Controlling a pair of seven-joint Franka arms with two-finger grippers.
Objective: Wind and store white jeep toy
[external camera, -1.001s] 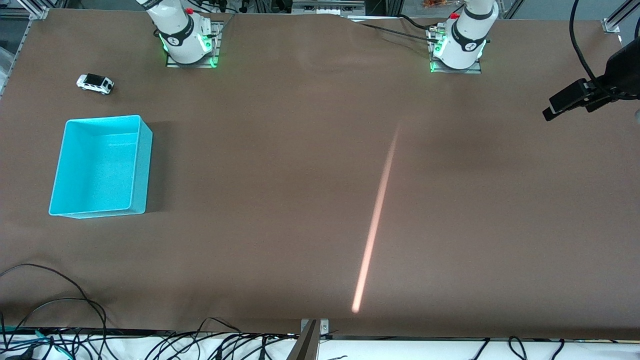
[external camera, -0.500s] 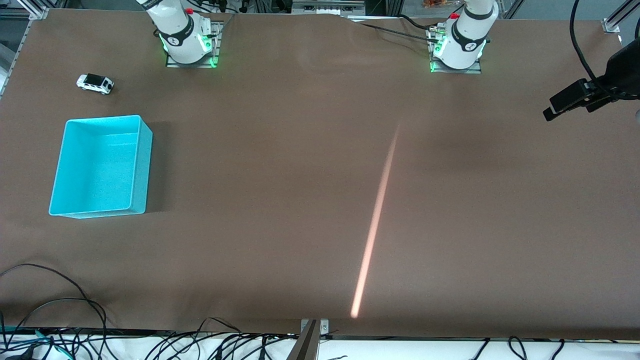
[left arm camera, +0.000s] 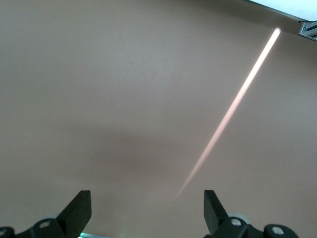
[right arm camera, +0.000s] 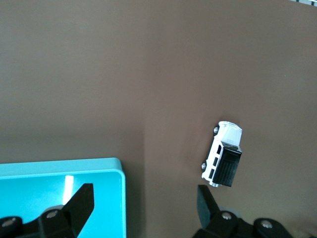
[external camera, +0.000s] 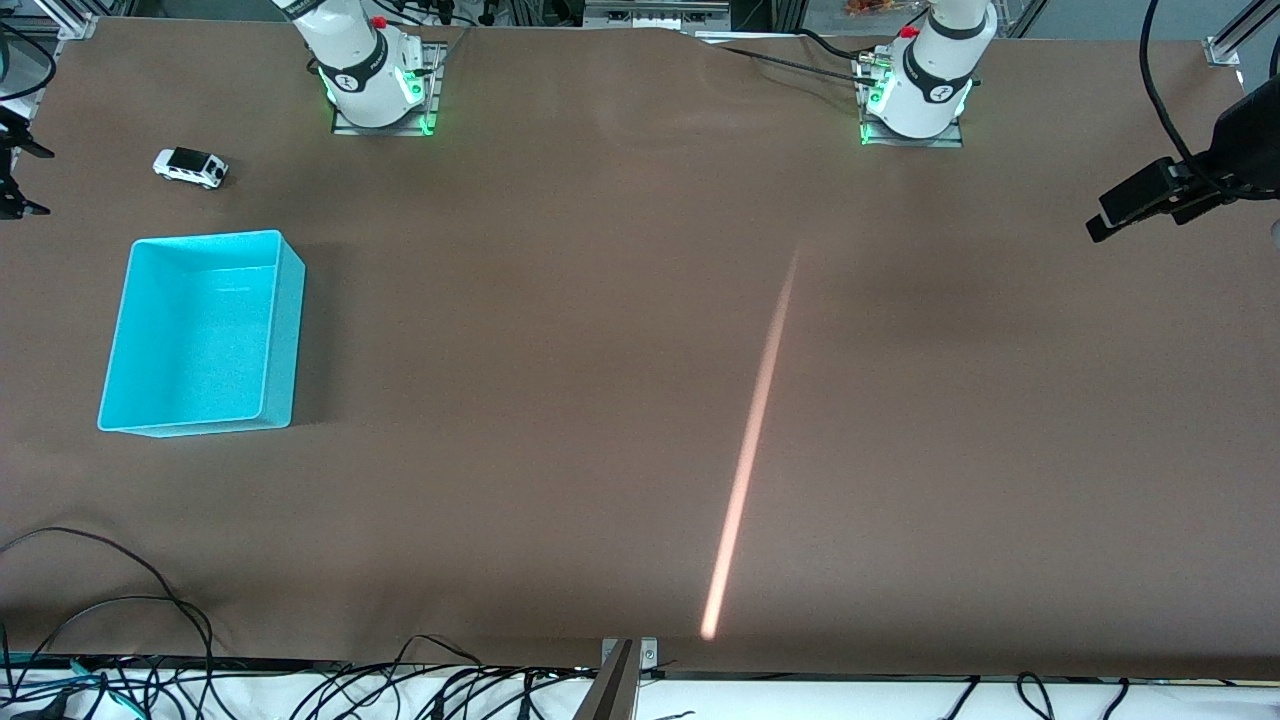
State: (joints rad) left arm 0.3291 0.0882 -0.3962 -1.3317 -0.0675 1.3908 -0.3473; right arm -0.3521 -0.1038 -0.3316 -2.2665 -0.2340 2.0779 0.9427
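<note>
A: Under the right claw (right arm camera: 143, 198), fingers apart, sits the small boxy white jeep toy (right arm camera: 223, 153) on the brown table (external camera: 600, 350), beside the cyan plastic bin (right arm camera: 59, 183).

B: Light, rigid, probably slippery; pinch its flat sides. Left claw (left arm camera: 147, 210) waits, spread wide.

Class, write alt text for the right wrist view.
A white jeep toy sits on the brown table, apart from a cyan bin whose corner shows. The open right gripper hangs above the gap between them, holding nothing.

There is one white jeep toy (external camera: 190, 167), one cyan bin (external camera: 283, 330), one brown table (external camera: 620, 400), and two robot arms.
</note>
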